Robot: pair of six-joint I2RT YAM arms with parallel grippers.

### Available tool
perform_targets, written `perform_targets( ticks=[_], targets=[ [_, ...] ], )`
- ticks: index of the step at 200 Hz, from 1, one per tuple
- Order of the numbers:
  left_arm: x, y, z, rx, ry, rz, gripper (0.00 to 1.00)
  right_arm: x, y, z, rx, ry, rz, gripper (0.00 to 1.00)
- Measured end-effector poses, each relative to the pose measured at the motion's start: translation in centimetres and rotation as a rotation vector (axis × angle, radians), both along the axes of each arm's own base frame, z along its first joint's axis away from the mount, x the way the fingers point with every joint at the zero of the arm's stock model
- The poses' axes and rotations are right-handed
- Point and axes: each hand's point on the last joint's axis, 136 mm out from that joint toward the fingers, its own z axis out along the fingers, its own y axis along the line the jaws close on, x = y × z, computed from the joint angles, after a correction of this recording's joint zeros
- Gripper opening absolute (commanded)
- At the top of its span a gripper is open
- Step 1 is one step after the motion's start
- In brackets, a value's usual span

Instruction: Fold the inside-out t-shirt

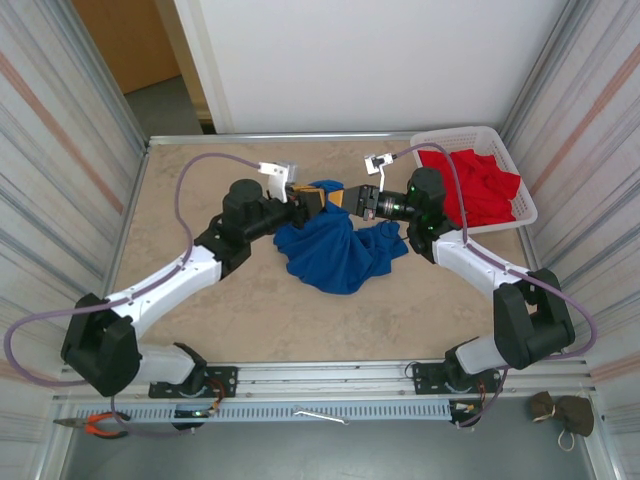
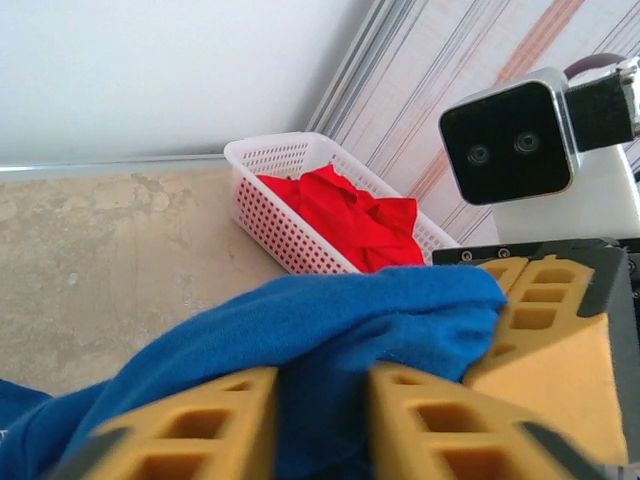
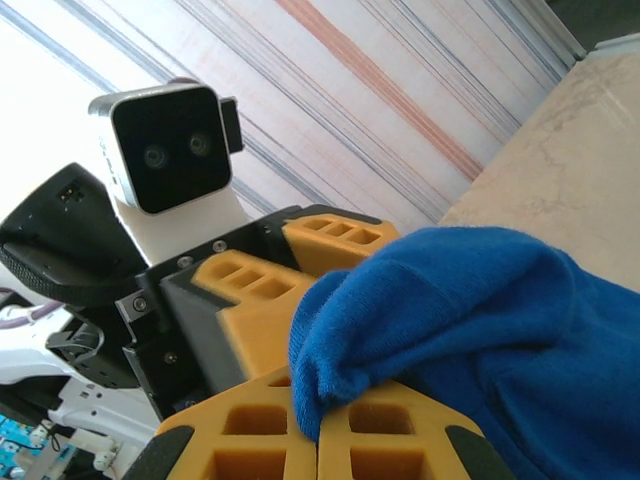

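The left gripper [image 1: 312,197] is closing on a bunched fold of the t-shirt [image 1: 335,255]. In the left wrist view its two yellow fingers [image 2: 190,425] have blue cloth packed between them. The right gripper [image 1: 347,197] faces it tip to tip, and the two are almost touching. Its fingers [image 3: 250,435] are pressed together, nipping an edge of the same cloth. Each wrist view shows the other arm's black-faced camera [image 2: 505,140].

The one blue t-shirt is raised at the pinched point. From there it drapes down in a rumpled heap onto the middle of the table [image 1: 200,190], a little nearer the far edge than the near one.

In the far right corner stands one white perforated basket [image 1: 520,210] holding one crumpled red garment [image 1: 480,190].

The table top is beige with a marbled, stone-like pattern and a metal rim. Pale striped panels close in the left and right sides, and a white wall stands behind. One pair of orange-handled pliers [image 1: 95,426] lies past the near left corner, beside the left arm's base.
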Motion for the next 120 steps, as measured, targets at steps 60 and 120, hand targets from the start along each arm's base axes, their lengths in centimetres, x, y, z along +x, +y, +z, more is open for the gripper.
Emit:
perform_targets(
  ticks=[60, 120],
  targets=[
    [1.5, 1.3, 4.5, -0.092, 0.050, 0.000, 0.00, 4.7, -2.4, -3.4, -0.086, 0.105, -0.147, 0.55],
    [1.1, 1.8, 11.6, -0.365, 0.169, -0.121, 0.00, 8.4, -6.2, -6.9, -0.200, 0.248, -0.347, 0.48]
  ],
)
